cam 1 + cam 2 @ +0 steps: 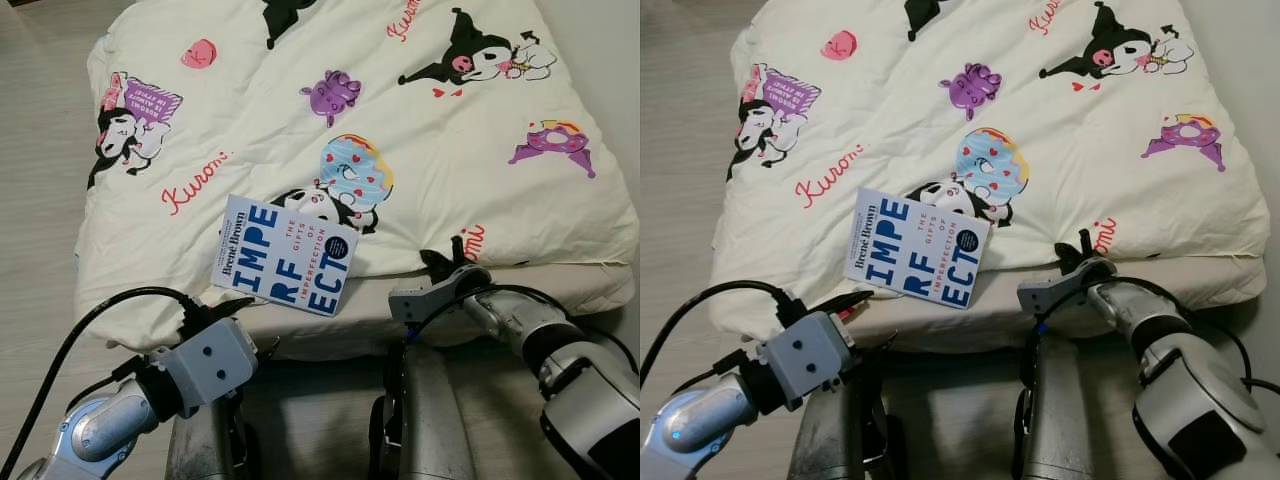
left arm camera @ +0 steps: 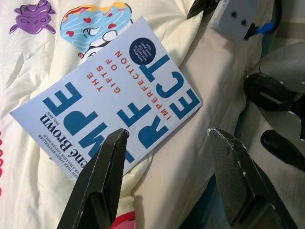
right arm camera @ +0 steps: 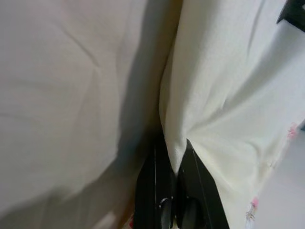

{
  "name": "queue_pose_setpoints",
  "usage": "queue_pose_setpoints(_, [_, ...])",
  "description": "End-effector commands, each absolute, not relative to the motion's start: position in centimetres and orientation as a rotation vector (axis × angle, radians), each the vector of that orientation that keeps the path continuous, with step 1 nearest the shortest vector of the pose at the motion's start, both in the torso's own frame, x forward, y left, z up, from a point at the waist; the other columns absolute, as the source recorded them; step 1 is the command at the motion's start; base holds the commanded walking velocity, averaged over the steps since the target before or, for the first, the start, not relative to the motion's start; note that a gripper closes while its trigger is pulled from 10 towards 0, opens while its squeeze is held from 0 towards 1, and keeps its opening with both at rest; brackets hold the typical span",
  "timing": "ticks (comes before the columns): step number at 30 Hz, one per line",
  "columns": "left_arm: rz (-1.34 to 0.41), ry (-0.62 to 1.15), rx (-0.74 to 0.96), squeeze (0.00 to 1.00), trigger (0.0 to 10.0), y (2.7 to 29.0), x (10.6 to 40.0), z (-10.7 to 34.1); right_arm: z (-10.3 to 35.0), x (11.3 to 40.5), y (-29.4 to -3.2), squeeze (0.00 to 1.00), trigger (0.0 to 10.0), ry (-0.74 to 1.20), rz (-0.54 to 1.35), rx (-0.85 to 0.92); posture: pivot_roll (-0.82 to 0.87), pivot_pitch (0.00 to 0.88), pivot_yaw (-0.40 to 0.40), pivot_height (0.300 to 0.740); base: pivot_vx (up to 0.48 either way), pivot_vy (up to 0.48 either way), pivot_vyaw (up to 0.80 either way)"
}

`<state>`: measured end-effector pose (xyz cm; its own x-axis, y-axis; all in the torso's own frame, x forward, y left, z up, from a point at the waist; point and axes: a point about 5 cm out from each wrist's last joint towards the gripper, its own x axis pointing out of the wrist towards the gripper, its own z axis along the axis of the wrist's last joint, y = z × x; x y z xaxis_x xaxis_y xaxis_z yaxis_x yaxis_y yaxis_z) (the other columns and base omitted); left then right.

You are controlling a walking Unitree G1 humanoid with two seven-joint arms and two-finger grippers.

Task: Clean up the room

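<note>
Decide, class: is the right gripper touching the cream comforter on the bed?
Touching. The right wrist view shows the right gripper with its black fingers closed on a pinched fold of the comforter.

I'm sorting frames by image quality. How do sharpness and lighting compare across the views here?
Left eye view: evenly lit, book title readable, no glare. Left wrist view: book print crisp, the open left tool slightly soft up close. Right wrist view: a dark shadow fold in the comforter, the right tool shut on the cloth.
</note>
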<state>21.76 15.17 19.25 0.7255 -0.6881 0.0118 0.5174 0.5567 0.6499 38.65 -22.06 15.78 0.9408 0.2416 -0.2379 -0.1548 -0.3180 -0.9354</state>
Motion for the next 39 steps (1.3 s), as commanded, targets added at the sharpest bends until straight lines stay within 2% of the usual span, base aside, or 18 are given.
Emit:
queue_pose_setpoints(1, [-0.725,-0.238,0.698,0.0,10.0,15.8,21.7,18.6,14.7,37.9,-23.1,0.0,0.0,0.057,0.516,-1.797,0.09,0.531,0.038,0.566,0.0,0.0,0.0])
queue_pose_setpoints(4, [-0.722,-0.237,0.703,0.0,10.0,16.0,21.7,18.6,15.0,37.8,-23.1,0.0,0.0,0.079,0.571,-1.767,0.09,0.529,0.037,0.566,0.0,0.0,0.0])
queue_pose_setpoints(8, [-0.731,-0.239,0.696,0.0,10.0,15.8,21.6,18.7,15.4,37.1,-23.3,0.0,0.0,0.196,0.78,-1.619,0.09,0.528,0.036,0.566,0.0,0.0,0.0])
queue_pose_setpoints(13, [-0.754,-0.244,0.675,0.0,10.0,15.4,21.4,18.8,15.5,36.7,-23.5,0.0,0.0,0.231,0.866,-1.599,0.09,0.528,0.037,0.566,0.0,0.0,0.0])
queue_pose_setpoints(17, [-0.795,-0.258,0.603,0.0,10.0,14.5,21.0,19.2,15.2,35.6,-23.9,0.0,0.0,0.304,1.033,-1.557,0.09,0.528,0.036,0.566,0.0,0.0,0.0])
queue_pose_setpoints(26, [-0.932,-0.209,0.495,0.0,10.0,13.1,19.5,18.9,14.1,34.1,-24.2,0.0,0.0,0.382,1.217,-1.489,0.09,0.528,0.034,0.566,0.0,0.0,0.0])
queue_pose_setpoints(33, [-0.989,-0.126,0.408,0.0,10.0,12.7,18.7,18.3,13.1,33.0,-24.3,0.0,0.0,0.432,1.327,-1.42,0.08,0.526,0.031,0.566,0.0,0.0,0.0])
queue_pose_setpoints(39, [-0.99,-0.112,0.411,0.0,10.0,12.8,18.7,18.2,12.9,32.5,-24.2,0.0,0.0,0.446,1.385,-1.386,0.08,0.525,0.03,0.566,0.0,0.0,0.0])
